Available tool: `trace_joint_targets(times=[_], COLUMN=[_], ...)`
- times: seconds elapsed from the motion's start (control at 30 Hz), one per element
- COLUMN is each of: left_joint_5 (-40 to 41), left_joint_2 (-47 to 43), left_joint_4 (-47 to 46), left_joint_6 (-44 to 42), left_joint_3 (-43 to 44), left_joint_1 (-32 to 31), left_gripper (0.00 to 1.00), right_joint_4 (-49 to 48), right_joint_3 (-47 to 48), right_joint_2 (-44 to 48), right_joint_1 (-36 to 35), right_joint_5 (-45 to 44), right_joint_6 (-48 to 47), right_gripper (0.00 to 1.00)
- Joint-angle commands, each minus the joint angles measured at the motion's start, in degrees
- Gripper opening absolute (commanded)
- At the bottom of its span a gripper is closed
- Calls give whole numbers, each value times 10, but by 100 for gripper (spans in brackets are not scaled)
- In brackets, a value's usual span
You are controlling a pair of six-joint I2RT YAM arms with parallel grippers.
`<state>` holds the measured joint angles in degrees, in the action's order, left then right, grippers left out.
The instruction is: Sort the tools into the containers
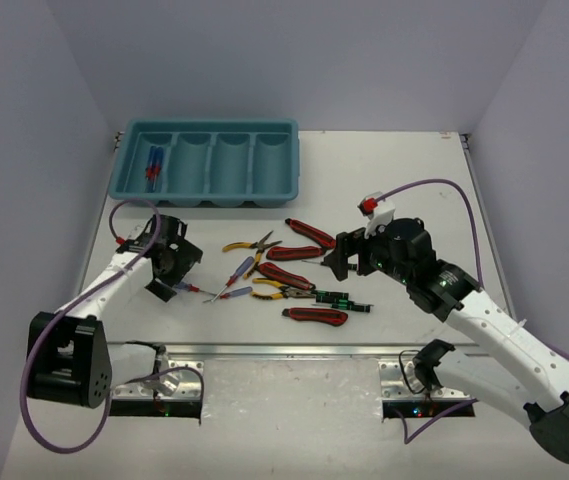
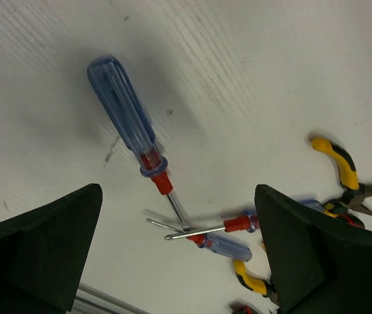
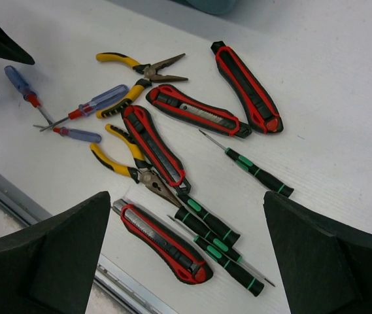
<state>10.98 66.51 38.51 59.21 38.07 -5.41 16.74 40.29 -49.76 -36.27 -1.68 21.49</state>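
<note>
1. Tools of four kinds are spread on the white worktop (image 1: 404, 180), on the near side of the teal-blue rectangular plastic tray (image 1: 204, 197) and apart from it.
2. Blue-and-red screwdrivers (image 1: 152, 165) are seen lying lengthwise in the tray's leftmost compartment; their number cannot be told.
3. The left hand (image 1: 167, 278) is held on the near side of the tray's left end with its fingers spread apart. A large screwdriver with a clear blue handle and a red collar (image 2: 123, 111) lies flat under the gap, touched by neither finger.
4. Two other blue-handled screwdrivers (image 2: 228, 247) are crossed at that screwdriver's tip, farther from the tray.
5. Two yellow-handled pliers (image 3: 148, 70) are found beside them, roughly opposite the tray's right end.
6. Four red-and-black utility knives (image 3: 244, 85) are laid on the near side of the tray's right end, one of them overlapping the pliers farther from the tray.
7. Thin black-and-green precision screwdrivers (image 3: 257, 171) are scattered among the knives farthest from the tray.
8. The right hand (image 1: 344, 262) is held out past the tray's right end, on its near side, beside the knives. Its fingers are spread and nothing is gripped.
</note>
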Motion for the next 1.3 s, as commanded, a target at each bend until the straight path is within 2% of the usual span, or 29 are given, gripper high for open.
trace_joint_targets(times=[0.0,0.1,0.17,0.3,0.4,0.43,0.47,0.57,0.63,0.67,0.8,1.0,1.1,1.2,1.27], left_joint_5=[26,43,60,71,78,78,78,68,66,67,77,125,165,173,181], left_joint_2=[72,107,110,138,178,209,212,266,269,262,183,70,6,-56,-66], left_joint_4=[11,25,24,6,8,13,14,24,27,26,20,44,24,-61,-100], left_joint_6=[33,44,56,60,58,56,56,54,57,61,67,67,-16,-159,-199], left_joint_3=[31,40,34,30,44,51,52,64,60,55,49,99,135,143,156], left_joint_1=[-8,-9,-9,-8,-7,-7,-7,-7,-7,-7,-5,-5,-6,-6,-5], left_gripper=[99,95,88,63,59,54,53,31,5,1,0,0,0,0,0], right_joint_4=[-26,-26,-27,-28,-28,-28,-28,-30,-31,-31,-33,-37,-38,-39,-38], right_joint_3=[-3,-5,-5,-6,-7,-7,-7,-10,-9,-9,-10,-12,-11,-9,-10], right_joint_2=[5,6,4,1,-1,-1,0,-3,-5,-6,-11,-15,-18,-19,-19], right_joint_1=[0,0,0,0,0,0,0,0,0,0,1,0,0,0,0], right_joint_5=[-21,-26,-28,-29,-30,-31,-32,-38,-38,-38,-38,-36,-38,-37,-35], right_joint_6=[-10,-10,-11,-11,-12,-13,-14,-14,-14,-14,-14,-14,-15,-15,-16], right_gripper=[99,99,99,99,99,99,99,99,99,99,99,99,99,99,99])
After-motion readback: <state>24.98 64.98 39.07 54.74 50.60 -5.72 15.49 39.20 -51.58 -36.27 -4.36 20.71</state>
